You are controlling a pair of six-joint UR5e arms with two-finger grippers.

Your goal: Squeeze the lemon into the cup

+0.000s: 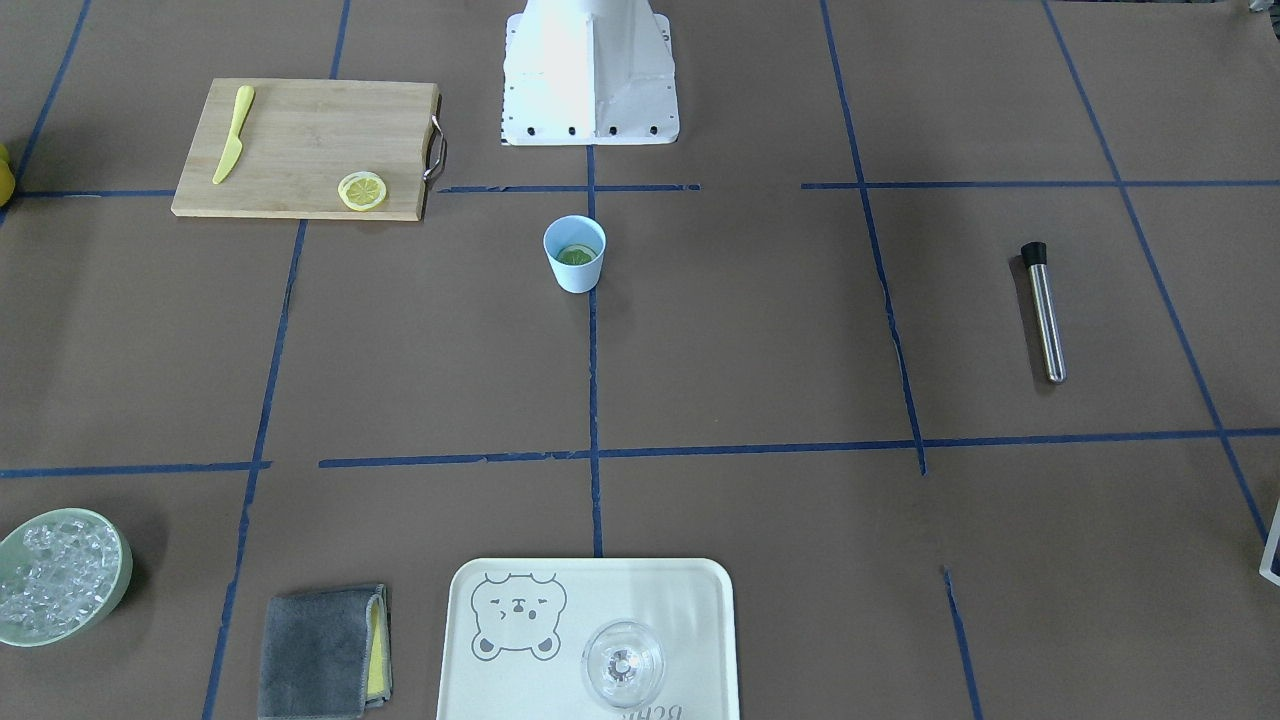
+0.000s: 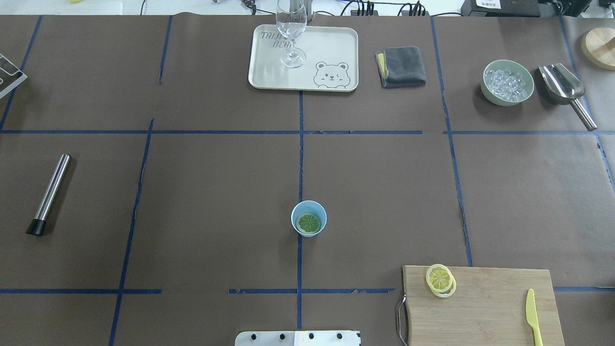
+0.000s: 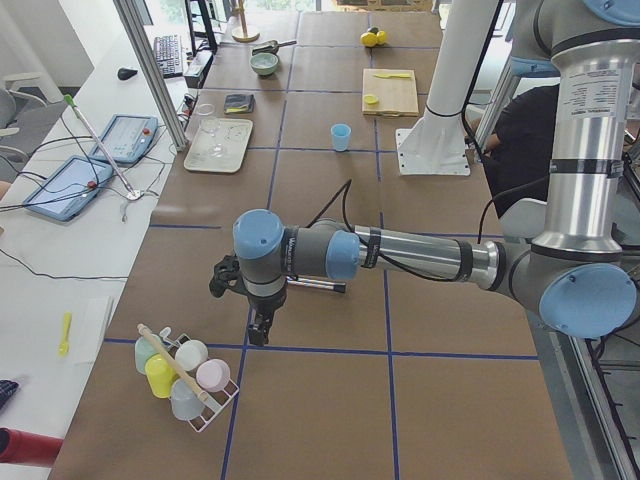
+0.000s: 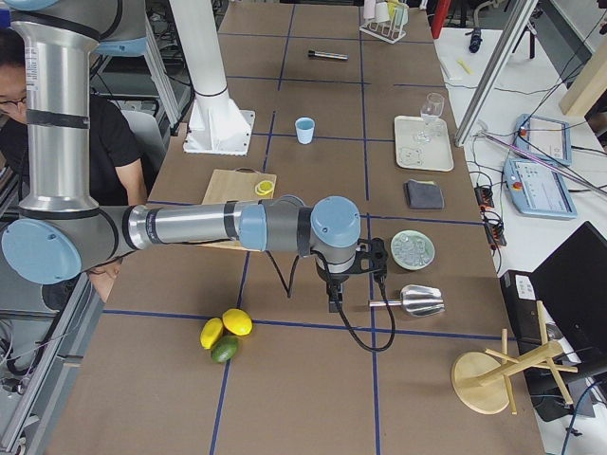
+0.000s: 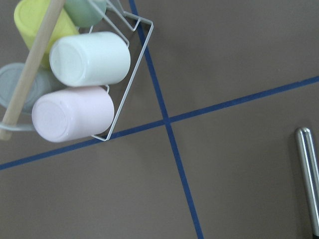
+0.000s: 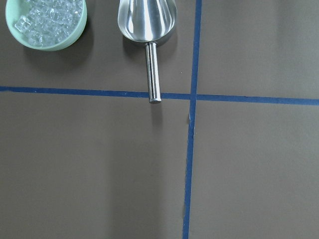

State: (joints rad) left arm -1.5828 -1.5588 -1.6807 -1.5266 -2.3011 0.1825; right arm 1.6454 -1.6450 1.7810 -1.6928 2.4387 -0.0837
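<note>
Robotics lab, brown paper-covered table [image 2: 216, 192] gridded with blue tape [image 2: 216, 131], teach pendants [image 3: 122, 137] alongside, aluminium frame post [image 3: 150, 70]

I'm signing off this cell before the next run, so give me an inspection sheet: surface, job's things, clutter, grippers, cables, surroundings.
Surface: brown paper with a blue tape grid; no spills seen.
Job's things: lime slice lies flat inside the upright light-blue cup, mid-table.
Clutter: cutting board with lemon slice and yellow knife; tray with glass; gray cloth; bowl of ice; scoop; steel rod; cup rack; whole citrus fruits.
Grippers: left gripper beside the cup rack, right gripper near the scoop; left open, right open or shut cannot be told.
Cables: black cable sags from the right wrist.
Surroundings: person behind the robot; tablets on a side bench.
</note>
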